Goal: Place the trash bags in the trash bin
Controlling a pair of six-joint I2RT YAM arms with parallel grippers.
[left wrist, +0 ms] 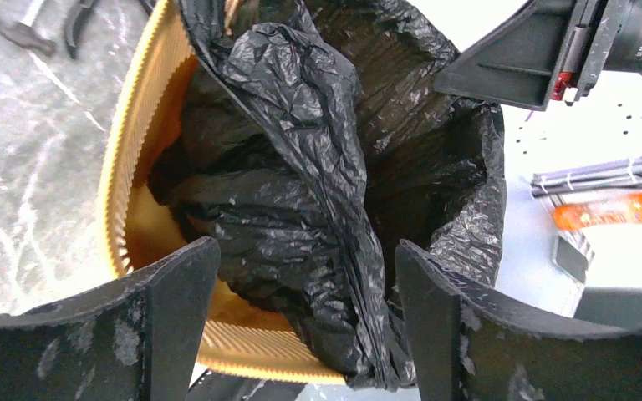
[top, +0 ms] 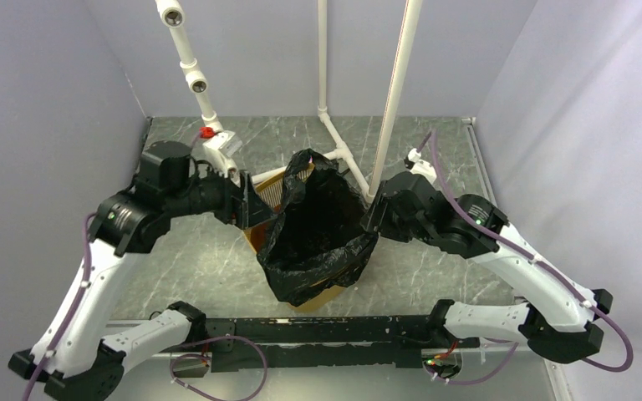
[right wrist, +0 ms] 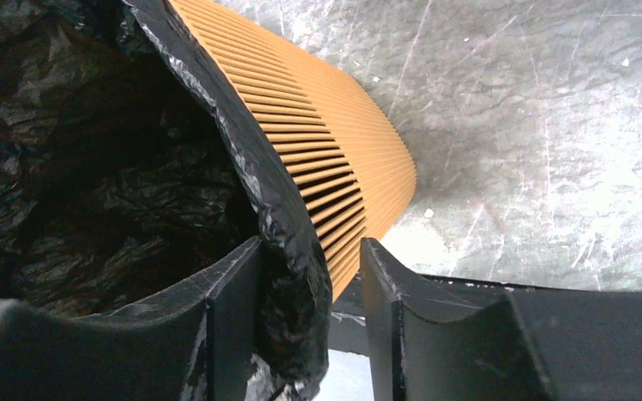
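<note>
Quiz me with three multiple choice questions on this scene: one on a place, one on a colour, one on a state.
1. Where is the bag?
A) on the table
B) in the bin, spilling over its rim
C) hung on a pipe
2. What colour is the bin?
A) blue
B) green
C) yellow-orange
3. How is the left gripper?
A) open
B) shut on the bin
C) out of view
Answers: 1 B, black plastic fills the bin's mouth; 2 C, its ribbed wall shows orange; 3 A, its fingers stand apart with the bag between them.
</note>
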